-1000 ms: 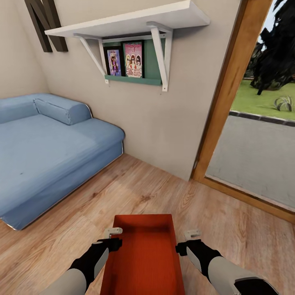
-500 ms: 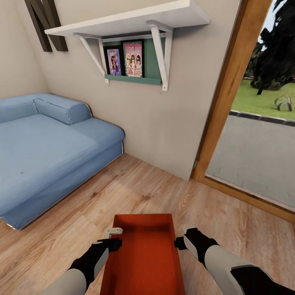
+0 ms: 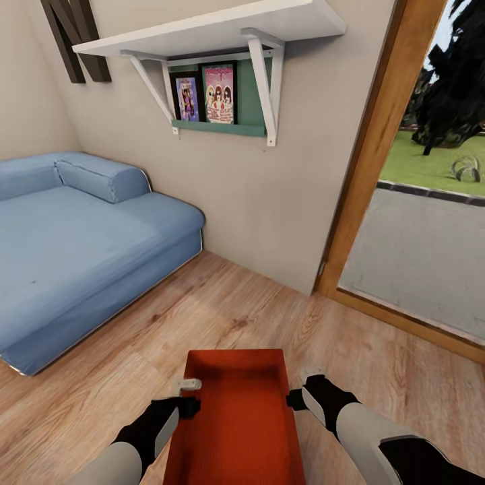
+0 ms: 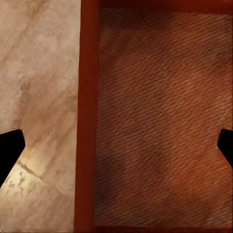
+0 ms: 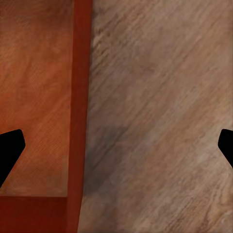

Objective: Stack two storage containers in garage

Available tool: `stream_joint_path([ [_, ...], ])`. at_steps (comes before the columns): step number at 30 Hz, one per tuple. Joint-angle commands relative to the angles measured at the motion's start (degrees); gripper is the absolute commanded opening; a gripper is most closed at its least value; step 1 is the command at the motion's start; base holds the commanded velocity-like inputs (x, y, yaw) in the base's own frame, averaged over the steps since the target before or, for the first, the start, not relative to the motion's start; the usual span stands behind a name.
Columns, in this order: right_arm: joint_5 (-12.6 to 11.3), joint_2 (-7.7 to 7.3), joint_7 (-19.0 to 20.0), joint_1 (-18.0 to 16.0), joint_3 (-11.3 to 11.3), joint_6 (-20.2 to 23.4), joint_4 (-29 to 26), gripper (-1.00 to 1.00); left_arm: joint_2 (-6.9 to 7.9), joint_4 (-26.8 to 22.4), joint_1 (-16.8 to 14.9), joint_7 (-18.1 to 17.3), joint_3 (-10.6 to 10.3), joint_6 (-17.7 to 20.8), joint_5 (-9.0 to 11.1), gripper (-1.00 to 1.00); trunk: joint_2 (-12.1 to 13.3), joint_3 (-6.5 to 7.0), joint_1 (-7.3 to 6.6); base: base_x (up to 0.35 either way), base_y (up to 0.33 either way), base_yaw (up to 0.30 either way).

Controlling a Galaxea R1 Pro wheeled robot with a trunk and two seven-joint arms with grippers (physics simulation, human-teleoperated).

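Between the two claws, the storage container [image 3: 236,417] is sitting on the wood-plank floor [image 3: 101,384]. The left claw [image 3: 191,396] and right claw [image 3: 301,387] are hanging spread, each straddling a long wall. It is probably light, stiff and slick: pinch both rims. Beyond are the sofa [image 3: 81,236] and shelf [image 3: 202,30].

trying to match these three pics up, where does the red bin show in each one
Head view: storage container bottom centre, between both claws.
Left wrist view: its wall and ribbed floor beside wood planks.
Right wrist view: its wall beside wood planks.
Shared landmark: the wood-plank floor.
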Motion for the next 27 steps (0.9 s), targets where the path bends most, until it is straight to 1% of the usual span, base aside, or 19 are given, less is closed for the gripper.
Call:
stream_joint_path([
  [1, 0.09, 0.01, -0.1, -0.01, 0.42, 0.43, -0.11, 1.0, -0.04, -0.15, 0.01, 0.14, 0.29, 1.46, 0.04, 1.0, -0.02, -0.05, -0.01, 0.0, 0.0, 0.0],
  [8, 0.09, 0.01, -0.09, -0.01, 0.42, 0.42, -0.11, 1.0, 0.25, -0.16, 0.01, 0.19, 0.28, 3.39, 0.04, 1.0, -0.02, -0.05, -0.01, 0.0, 0.0, 0.0],
  [14, 0.09, 0.01, -0.09, -0.01, 0.42, 0.4, -0.11, 1.0, 0.43, -0.16, 0.02, 0.2, 0.27, 3.73, 0.04, 1.0, -0.02, -0.05, -0.01, 0.0, 0.0, 0.0],
  [19, 0.09, 0.01, -0.09, -0.01, 0.42, 0.41, -0.11, 1.0, 0.47, -0.16, 0.01, 0.2, 0.27, 3.8, 0.04, 1.0, -2.02, -0.94, 1.09, 0.0, 0.0, 0.0],
  [27, 0.09, 0.0, -0.09, -0.01, 0.42, 0.39, -0.11, 1.0, 0.47, -0.16, 0.0, 0.2, 0.27, 3.75, 0.04, 1.0, -2.02, -0.94, 1.09, 0.0, 0.0, 0.0],
])
